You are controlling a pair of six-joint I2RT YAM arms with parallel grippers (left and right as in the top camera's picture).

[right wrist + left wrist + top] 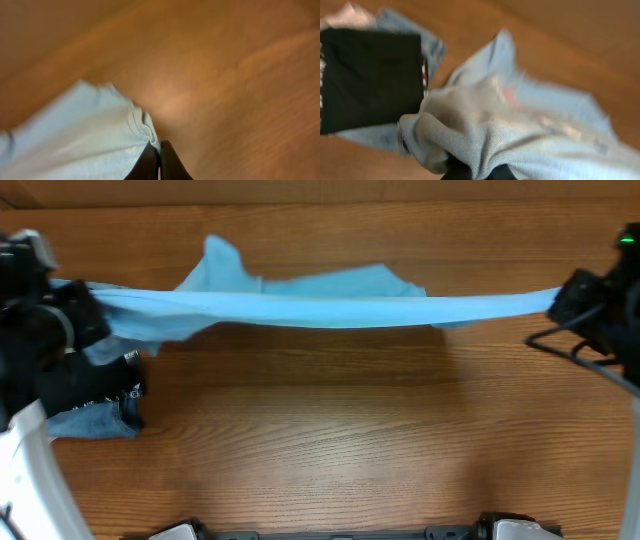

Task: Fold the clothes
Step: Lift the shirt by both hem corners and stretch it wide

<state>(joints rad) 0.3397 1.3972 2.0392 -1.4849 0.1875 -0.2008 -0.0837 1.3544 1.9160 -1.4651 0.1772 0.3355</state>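
Observation:
The light blue T-shirt (320, 305) hangs stretched in a long band across the back of the table, held off the wood between both arms. My left gripper (85, 310) is shut on its left end, where the cloth bunches over the black fingers (495, 172); faint red and white print shows on the fabric (507, 95). At the far right my right gripper (555, 300) is shut on a hemmed edge of the T-shirt (100, 145), pinched between the dark fingertips (150, 162). A sleeve flap (222, 265) sticks out behind the band.
A black garment with white print (95, 385) lies on blue jeans (95, 422) at the left edge, under my left arm; the black garment (370, 80) also fills the left wrist view's left side. Bare wooden table (330, 440) spreads in front.

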